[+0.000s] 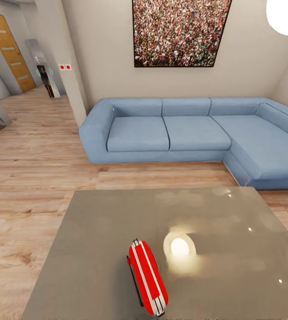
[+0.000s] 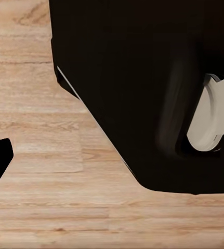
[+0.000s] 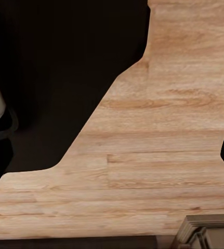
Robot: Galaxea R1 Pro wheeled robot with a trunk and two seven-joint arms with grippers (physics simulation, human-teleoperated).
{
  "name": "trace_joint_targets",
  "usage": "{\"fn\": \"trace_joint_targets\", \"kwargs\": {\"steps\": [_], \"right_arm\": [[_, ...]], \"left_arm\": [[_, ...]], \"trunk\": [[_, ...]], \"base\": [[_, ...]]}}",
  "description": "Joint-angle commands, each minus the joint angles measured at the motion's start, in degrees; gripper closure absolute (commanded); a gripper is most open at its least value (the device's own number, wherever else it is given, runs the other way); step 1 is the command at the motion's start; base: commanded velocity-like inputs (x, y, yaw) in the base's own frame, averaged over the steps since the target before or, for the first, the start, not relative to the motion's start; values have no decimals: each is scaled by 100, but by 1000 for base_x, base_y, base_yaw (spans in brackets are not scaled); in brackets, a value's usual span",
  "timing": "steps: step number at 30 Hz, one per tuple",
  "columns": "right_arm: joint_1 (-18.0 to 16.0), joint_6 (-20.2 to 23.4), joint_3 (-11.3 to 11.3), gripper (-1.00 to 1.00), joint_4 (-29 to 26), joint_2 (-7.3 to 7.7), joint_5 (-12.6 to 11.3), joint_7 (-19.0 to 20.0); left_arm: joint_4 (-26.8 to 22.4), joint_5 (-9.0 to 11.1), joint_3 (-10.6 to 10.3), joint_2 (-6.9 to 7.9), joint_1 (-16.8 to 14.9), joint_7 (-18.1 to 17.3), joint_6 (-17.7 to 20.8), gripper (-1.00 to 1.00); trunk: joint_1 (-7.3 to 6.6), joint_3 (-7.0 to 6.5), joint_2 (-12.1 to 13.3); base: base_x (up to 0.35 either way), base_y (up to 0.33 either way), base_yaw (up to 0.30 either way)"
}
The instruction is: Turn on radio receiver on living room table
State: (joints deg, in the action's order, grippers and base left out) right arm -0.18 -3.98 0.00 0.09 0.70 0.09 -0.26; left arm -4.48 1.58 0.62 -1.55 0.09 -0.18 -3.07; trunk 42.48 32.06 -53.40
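Head view: one radio receiver (image 1: 147,278), bright red with a white-silver band along its edge and a thin dark strap on its left side, lies on the table (image 1: 95,249) at lower centre of the frame, close to the bottom edge. It runs diagonally, its far end toward upper left and its near end toward lower right. The table top is glossy grey-taupe; one bright round reflection (image 1: 180,247) sits just right of the radio, plus a few small glints further right.

Behind the table: one light-blue sectional sofa (image 1: 197,133) across mid-frame, with two flat seat cushions and a chaise section at right. One framed crowd picture (image 1: 179,32) hangs on the wall above it. One white pendant lamp (image 1: 287,15) is cut by the upper right corner. One wooden door (image 1: 9,51) at upper left. Light wood plank floor (image 1: 32,178) throughout.

Left wrist view: plank floor, a large black robot body part (image 2: 143,78), and one pale rounded part at right. Left claw state: cannot tell.

Right wrist view: plank floor and a dark mass at upper left. Right claw state: cannot tell.
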Motion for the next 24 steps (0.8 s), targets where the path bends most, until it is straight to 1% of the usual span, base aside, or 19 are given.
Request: {"fn": "trace_joint_targets", "kwargs": {"steps": [1,24], "right_arm": [[0,1,-2,-100,0,0,0,0],[0,-6,8,-100,0,3,0,0]], "left_arm": [[0,0,0,1,0,0,0,-100],[0,0,0,-2,0,0,-1,-100]], "trunk": [[0,10,0],[0,226,0]], "base": [[0,0,0],[0,0,0]]}}
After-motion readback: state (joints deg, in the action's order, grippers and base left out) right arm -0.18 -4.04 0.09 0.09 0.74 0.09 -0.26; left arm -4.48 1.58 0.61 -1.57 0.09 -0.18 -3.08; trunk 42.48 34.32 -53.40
